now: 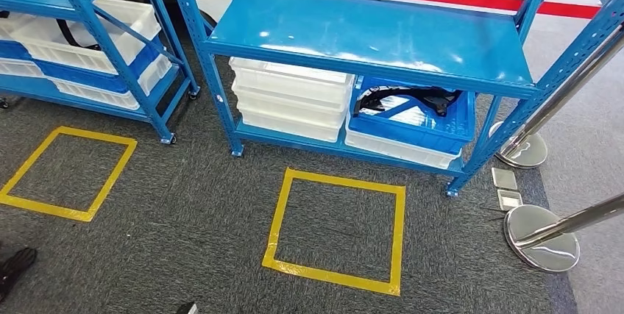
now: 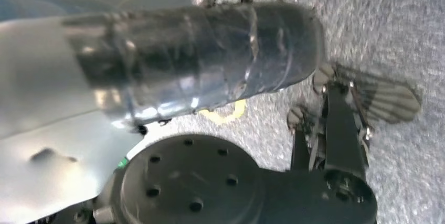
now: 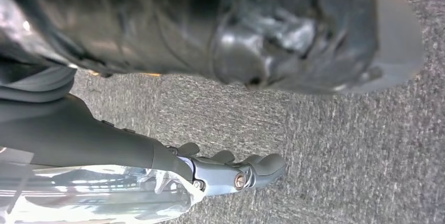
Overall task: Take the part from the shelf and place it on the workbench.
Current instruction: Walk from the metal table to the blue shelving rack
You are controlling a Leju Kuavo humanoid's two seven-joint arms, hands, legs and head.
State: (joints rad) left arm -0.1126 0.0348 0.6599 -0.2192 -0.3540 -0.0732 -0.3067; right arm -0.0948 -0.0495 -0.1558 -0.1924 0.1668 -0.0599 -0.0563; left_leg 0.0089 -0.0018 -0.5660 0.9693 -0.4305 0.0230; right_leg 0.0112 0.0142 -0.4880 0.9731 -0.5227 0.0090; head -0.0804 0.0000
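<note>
A: Head view first: where is the part [image 1: 409,98] to be found?

B: A black, bent part is seen lying in the blue bin [image 1: 412,117] on the lower level of the blue shelf [image 1: 371,34]; the bin is stacked on a white bin [image 1: 397,149], and a pile of white bins [image 1: 291,101] stands just beside it.

A: Is anything held yet?

B: Nothing is seen to be held; the right robot hand [image 3: 231,171] is shown hanging over the grey carpet [image 1: 184,218] in the right wrist view, its fingers loosely extended with nothing in them; the left robot hand [image 2: 362,103] is seen in the left wrist view, also above the carpet, but it is blurred and whether it is spread or closed cannot be told.

A: Which step is judged to be in hand?

B: The approach, by the look of it; a yellow taped square [image 1: 337,230] is marked on the carpet in front of the shelf, and the part is untouched.

A: What is called for next?

B: Probably a stand taken at the square; then an arm must be raised and reached low under the upper shelf board into the blue bin; no desk is in sight, so a turn will likely be needed afterwards.
</note>
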